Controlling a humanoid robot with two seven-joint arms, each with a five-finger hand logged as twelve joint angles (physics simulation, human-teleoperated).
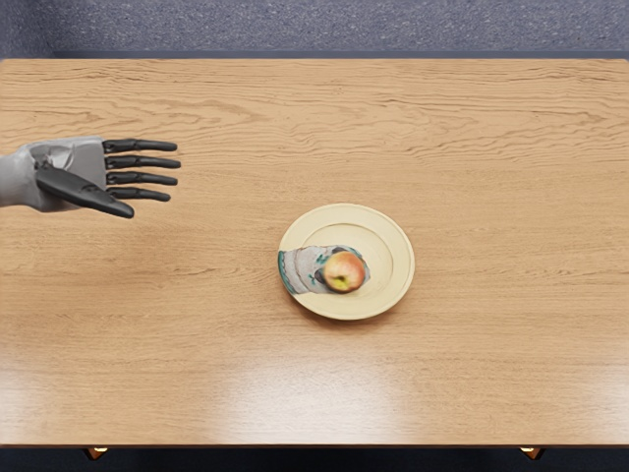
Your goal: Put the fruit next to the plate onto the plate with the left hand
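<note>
The left robot hand (pixel 118 177) hovered well to the left of the plate (pixel 388 246), fingers straight and spread, holding nothing. The fruit (pixel 344 271) sat on the plate, on the wooden surface (pixel 491 147).

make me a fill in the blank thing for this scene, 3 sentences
1. The fruit lying on the plate is an ____.
2. The hand with its fingers spread is the robot's ____ one.
3. That hand hovers apart from the plate and holds ____.
Missing words: apple; left; nothing.
</note>
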